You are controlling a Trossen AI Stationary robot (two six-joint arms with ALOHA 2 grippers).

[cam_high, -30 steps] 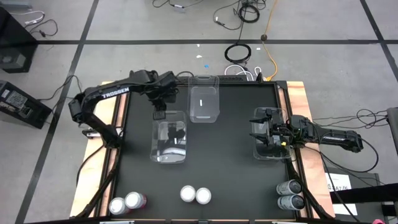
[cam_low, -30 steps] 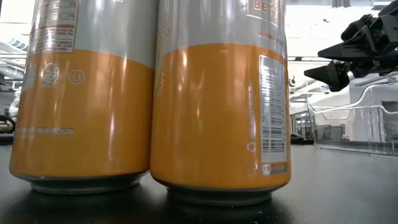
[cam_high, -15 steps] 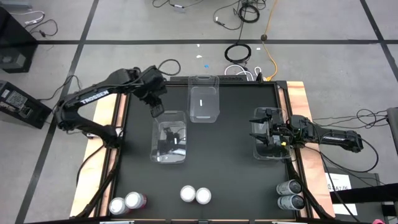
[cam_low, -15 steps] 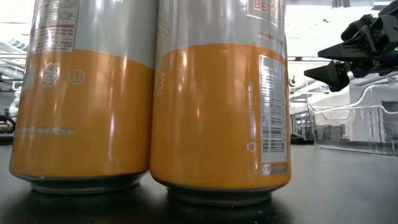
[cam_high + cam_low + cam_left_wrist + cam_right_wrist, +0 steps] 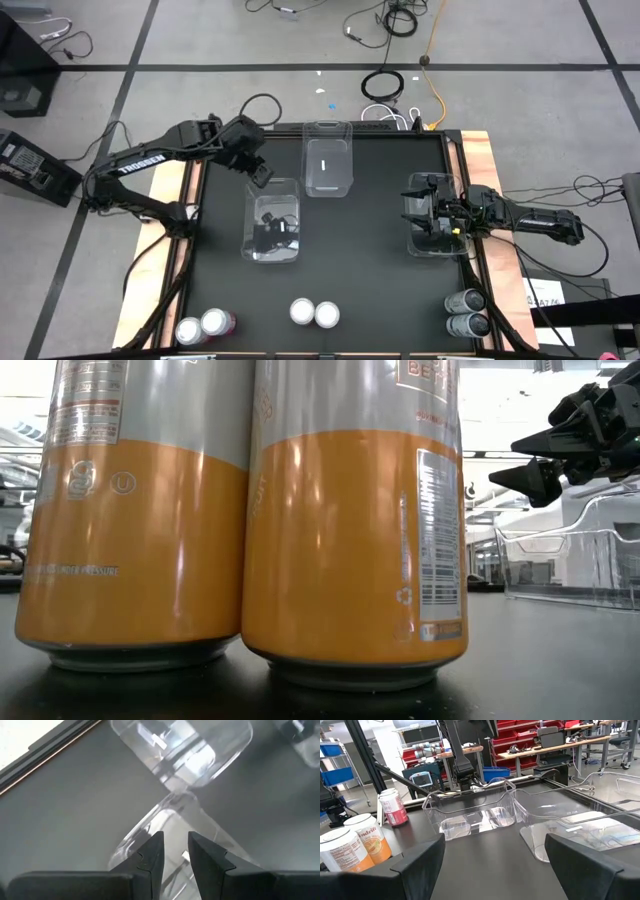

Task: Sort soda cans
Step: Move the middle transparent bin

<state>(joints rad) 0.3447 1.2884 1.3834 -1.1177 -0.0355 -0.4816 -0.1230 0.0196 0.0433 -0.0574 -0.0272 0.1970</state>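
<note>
Right now all six soda cans stand upright along the near edge of the dark surface [image 5: 210, 280], none in a bin yet. The two pink cans [image 5: 203, 327] sit at the left corner, the two orange cans [image 5: 314, 313] in the middle, touching each other, and the two grey cans [image 5: 465, 312] at the right corner.

The left gripper [image 5: 259, 176] is at the far end of the left clear bin, with its fingers nearly together and holding nothing. The pink cans lie well apart from it, back toward the near edge, so that arm looks the closer one for them.

The right gripper [image 5: 418, 213] hovers over the right bin [image 5: 432, 245], wide open and empty. The grey cans stand nearer to it, toward the near edge too.
</note>
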